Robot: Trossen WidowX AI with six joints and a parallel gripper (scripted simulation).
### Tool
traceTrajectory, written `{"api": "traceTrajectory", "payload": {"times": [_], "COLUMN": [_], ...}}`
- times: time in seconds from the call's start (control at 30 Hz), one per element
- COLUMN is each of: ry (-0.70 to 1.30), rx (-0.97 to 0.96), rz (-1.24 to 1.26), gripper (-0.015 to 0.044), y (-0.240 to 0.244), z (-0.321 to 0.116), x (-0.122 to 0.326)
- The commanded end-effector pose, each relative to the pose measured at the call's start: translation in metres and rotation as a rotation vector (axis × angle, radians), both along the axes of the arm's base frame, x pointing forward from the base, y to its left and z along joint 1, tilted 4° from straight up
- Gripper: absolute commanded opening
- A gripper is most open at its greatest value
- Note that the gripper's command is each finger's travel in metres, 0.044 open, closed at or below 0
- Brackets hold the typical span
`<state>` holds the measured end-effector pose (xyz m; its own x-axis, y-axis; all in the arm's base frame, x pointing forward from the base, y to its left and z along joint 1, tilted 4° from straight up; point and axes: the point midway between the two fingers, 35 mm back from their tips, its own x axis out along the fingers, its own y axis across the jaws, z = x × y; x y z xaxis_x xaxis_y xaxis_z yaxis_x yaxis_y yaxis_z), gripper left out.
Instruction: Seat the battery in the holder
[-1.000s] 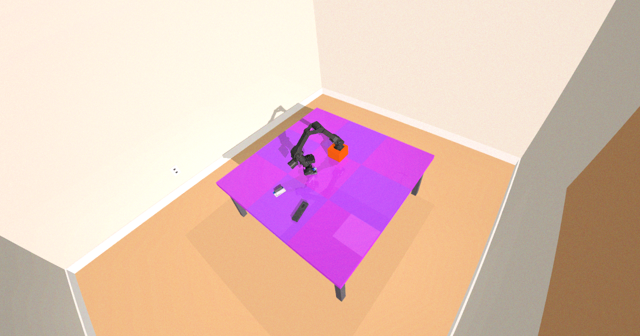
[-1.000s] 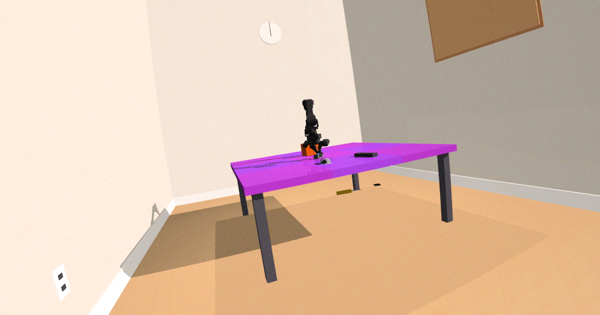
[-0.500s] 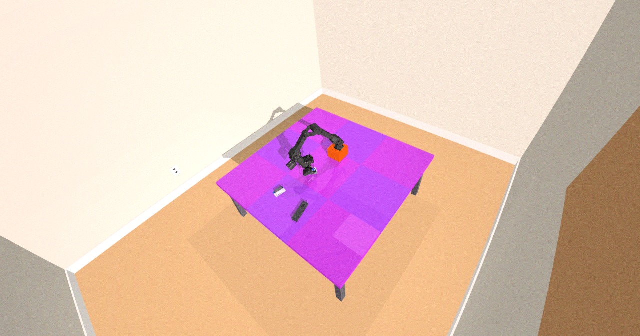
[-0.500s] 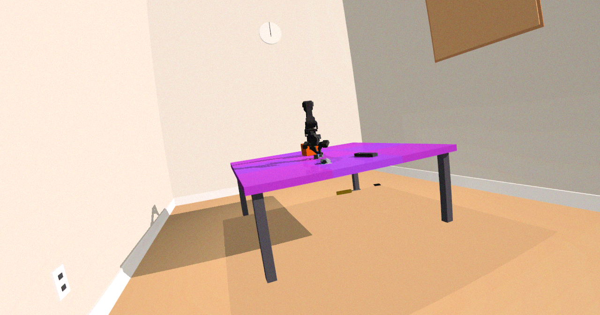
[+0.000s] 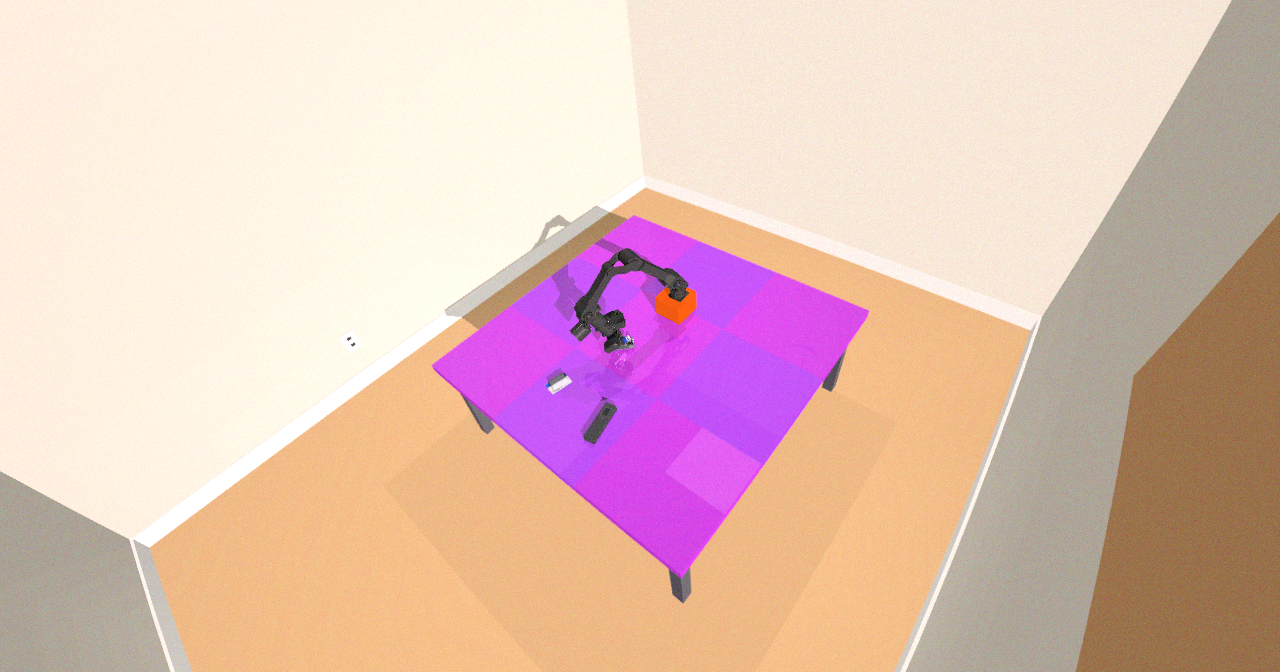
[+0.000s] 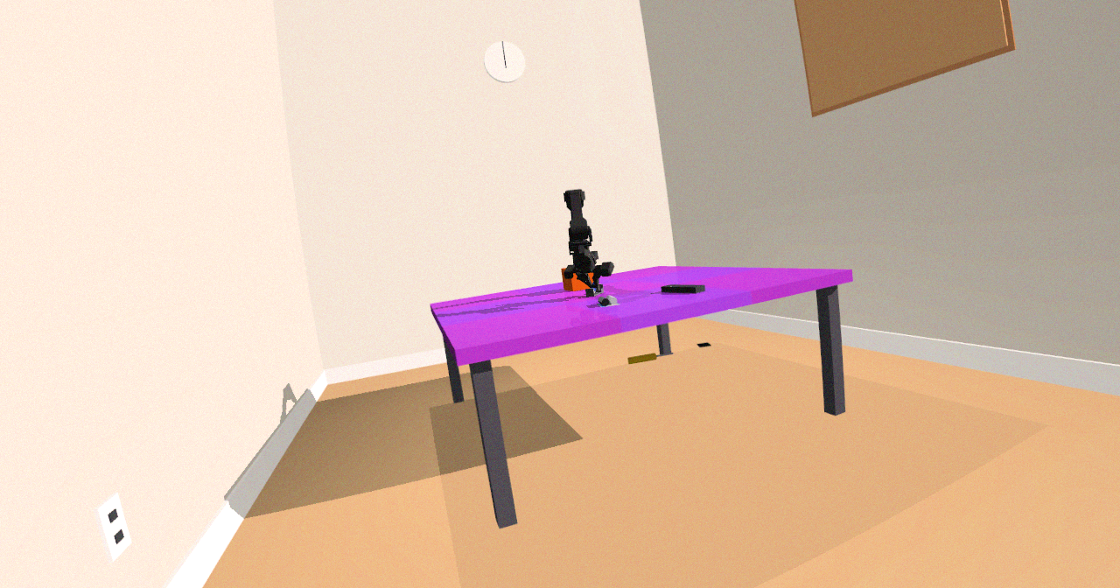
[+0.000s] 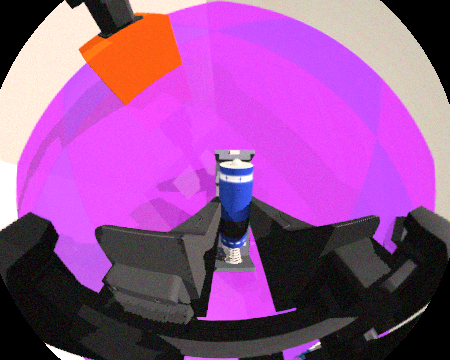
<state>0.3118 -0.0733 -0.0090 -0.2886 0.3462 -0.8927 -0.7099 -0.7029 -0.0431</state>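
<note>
My gripper (image 7: 233,201) (image 5: 624,342) (image 6: 595,290) is shut on the blue battery (image 7: 236,186), low over the table (image 5: 716,462) (image 6: 540,333). In the wrist view the battery's white terminal end points up the picture, close by the lip (image 7: 226,156) of the grey holder (image 7: 241,268). The flat end is near the coiled spring (image 7: 233,256) at the holder's lower end. The battery looks tilted, with its terminal end nearer the camera. The fingers hide much of the holder's sides. I cannot tell whether the battery touches the spring or lip.
An orange block (image 5: 675,306) (image 6: 575,280) (image 7: 135,60) stands under the arm's base. A small white and grey object (image 5: 558,383) (image 6: 608,301) lies on the table near the gripper. A long dark box (image 5: 600,421) (image 6: 682,288) lies farther off.
</note>
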Motion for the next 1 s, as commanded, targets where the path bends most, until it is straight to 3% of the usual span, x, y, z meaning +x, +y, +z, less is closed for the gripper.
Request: {"api": "traceTrajectory", "payload": {"times": [0.0,0.97], "ry": [-0.003,-0.050], "rx": [-0.003,-0.067], "rz": [0.004,0.007], "gripper": [0.0073,0.0073], "y": [-0.0030,-0.0056], "z": [-0.0008,-0.0042], "x": [0.0035,0.0069]}}
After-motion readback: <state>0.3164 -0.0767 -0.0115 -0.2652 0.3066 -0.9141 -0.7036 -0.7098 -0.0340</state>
